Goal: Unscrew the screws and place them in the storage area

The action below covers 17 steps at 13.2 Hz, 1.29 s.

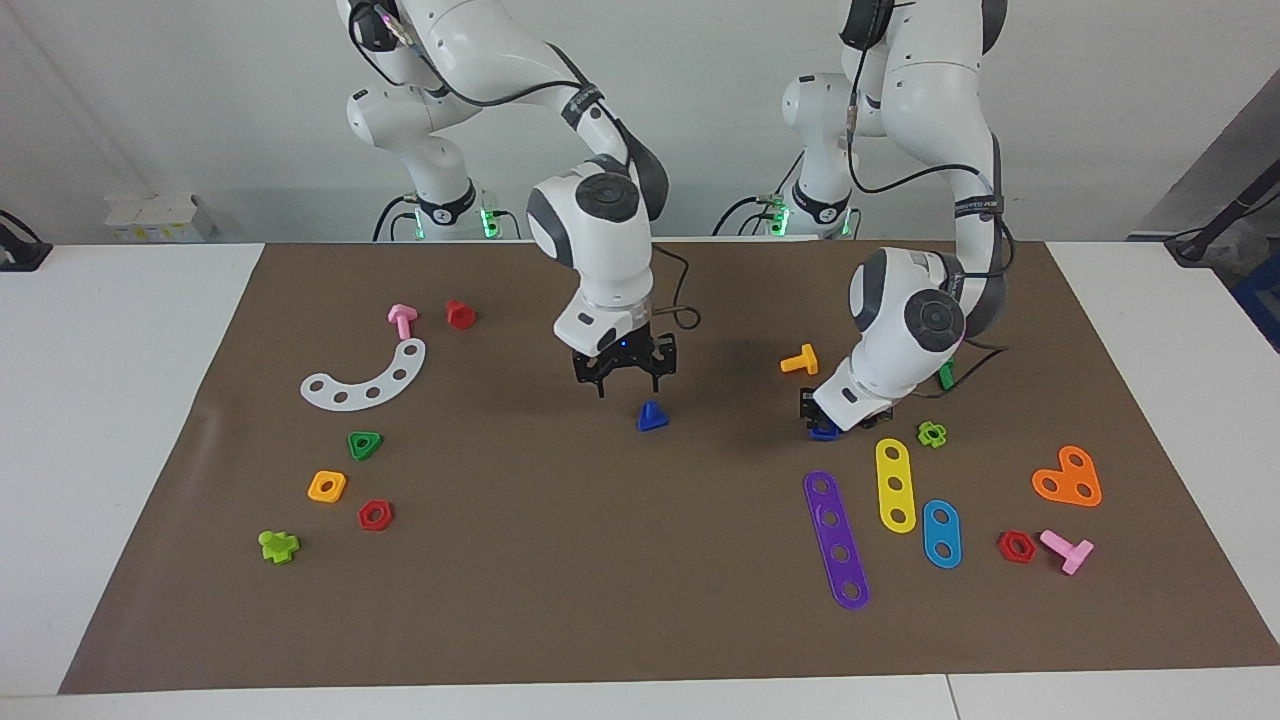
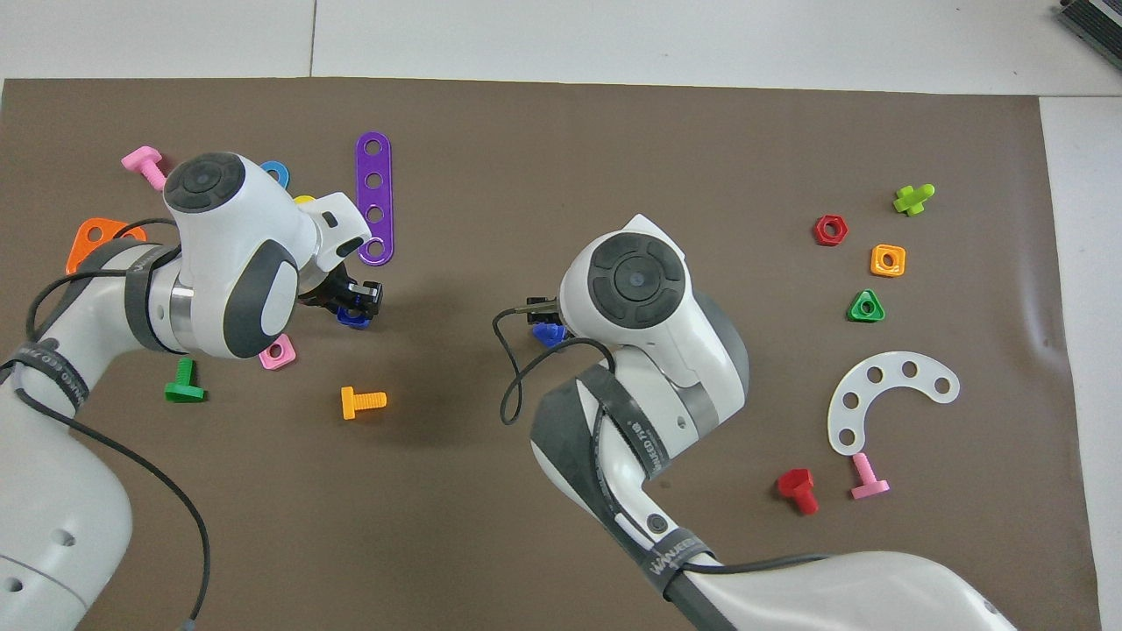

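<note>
Here the screw lies just below the right pincer.

wall: plain white | table: white | mat: brown, covers most

5 strips — approx. 6 nuts — 8 bolts.

Glossy dark-blue plastic bolt on a matt brown mat; arms' shells glossy white.
</note>
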Each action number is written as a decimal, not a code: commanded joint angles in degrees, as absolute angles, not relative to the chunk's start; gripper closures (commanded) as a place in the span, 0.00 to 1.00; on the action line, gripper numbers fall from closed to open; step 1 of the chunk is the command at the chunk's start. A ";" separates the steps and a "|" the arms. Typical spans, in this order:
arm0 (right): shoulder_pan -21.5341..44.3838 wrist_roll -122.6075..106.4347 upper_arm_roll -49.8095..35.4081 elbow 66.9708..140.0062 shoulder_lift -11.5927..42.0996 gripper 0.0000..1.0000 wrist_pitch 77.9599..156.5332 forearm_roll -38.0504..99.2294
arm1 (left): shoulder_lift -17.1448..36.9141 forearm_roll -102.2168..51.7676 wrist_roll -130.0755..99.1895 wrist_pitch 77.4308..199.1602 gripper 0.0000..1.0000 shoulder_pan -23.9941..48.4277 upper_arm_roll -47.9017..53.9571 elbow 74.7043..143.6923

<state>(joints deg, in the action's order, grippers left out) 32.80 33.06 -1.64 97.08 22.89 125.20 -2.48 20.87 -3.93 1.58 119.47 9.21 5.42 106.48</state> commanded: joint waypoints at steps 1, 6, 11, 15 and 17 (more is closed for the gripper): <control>34.37 38.31 -1.49 92.37 27.95 0.20 126.47 -7.29 | 18.19 -4.39 2.81 120.15 0.00 8.70 5.36 108.29; 35.68 40.69 -1.49 96.49 29.18 0.31 130.96 -7.73 | 14.96 -4.31 2.90 113.22 0.00 2.04 5.01 104.85; 35.68 40.43 -1.49 96.59 28.83 0.49 129.82 -7.82 | 8.71 1.93 3.16 104.09 0.00 -3.25 4.13 101.45; 35.51 40.34 -1.49 97.64 27.52 1.00 129.55 -7.82 | 9.06 1.23 2.29 89.40 0.00 -2.73 4.04 87.12; 34.37 40.43 -1.49 99.22 25.24 1.00 129.72 -7.73 | 8.27 1.14 2.37 87.37 0.00 -2.55 3.96 86.05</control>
<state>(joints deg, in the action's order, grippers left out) 35.46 38.94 -1.31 95.99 28.90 129.54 -6.49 8.03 0.26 3.04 90.12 -3.27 4.27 87.93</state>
